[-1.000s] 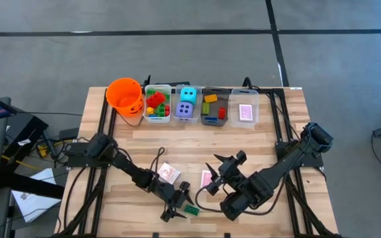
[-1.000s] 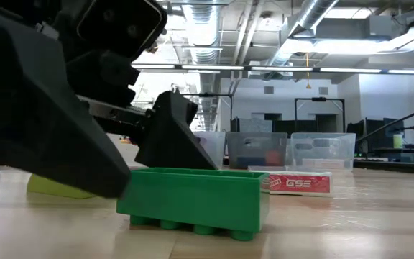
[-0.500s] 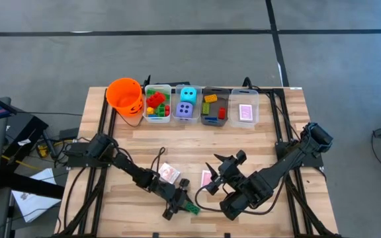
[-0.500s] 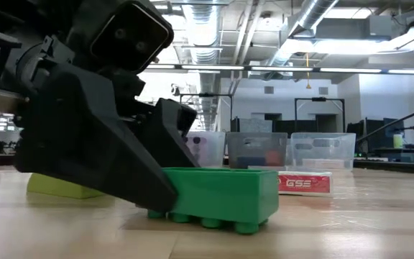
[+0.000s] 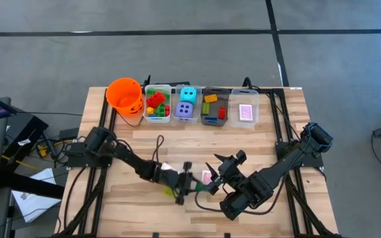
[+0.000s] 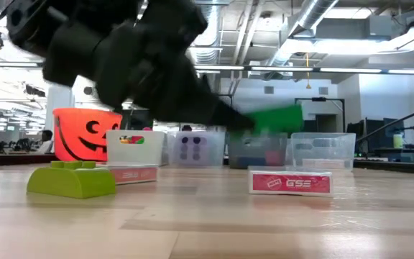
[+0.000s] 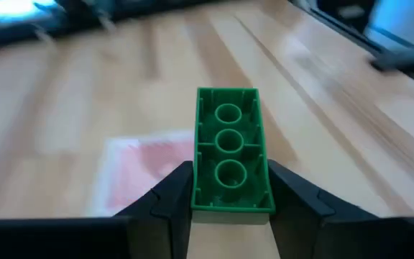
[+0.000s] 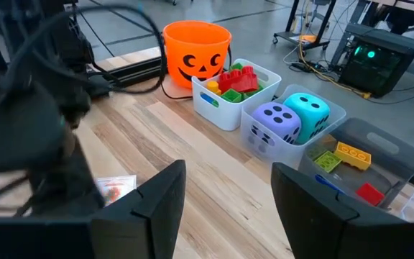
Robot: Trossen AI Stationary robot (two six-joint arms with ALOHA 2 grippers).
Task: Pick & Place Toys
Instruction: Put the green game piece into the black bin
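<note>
Left jaws clamp green brick (image 7: 228, 149) above table (image 5: 270, 139).

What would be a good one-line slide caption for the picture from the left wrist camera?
The left end effector grips a green building brick above the wooden table, with a pink-backed card lying beneath.

Bucket (image 5: 125, 97) upper left of table (image 5: 270, 152); to its right a row of four bins (image 5: 202, 106) along the top edge, bricks (image 5: 155, 103) in the first, dice (image 5: 187, 102) in the second. Lower centre: left gripper (image 5: 189, 182) holds a brick (image 7: 228, 149) off the table, above a card (image 7: 146, 173). Right gripper (image 5: 225, 164) just right of it. Another card (image 6: 290, 181) lies right in the low view, a brick (image 6: 70, 179) left.
</note>
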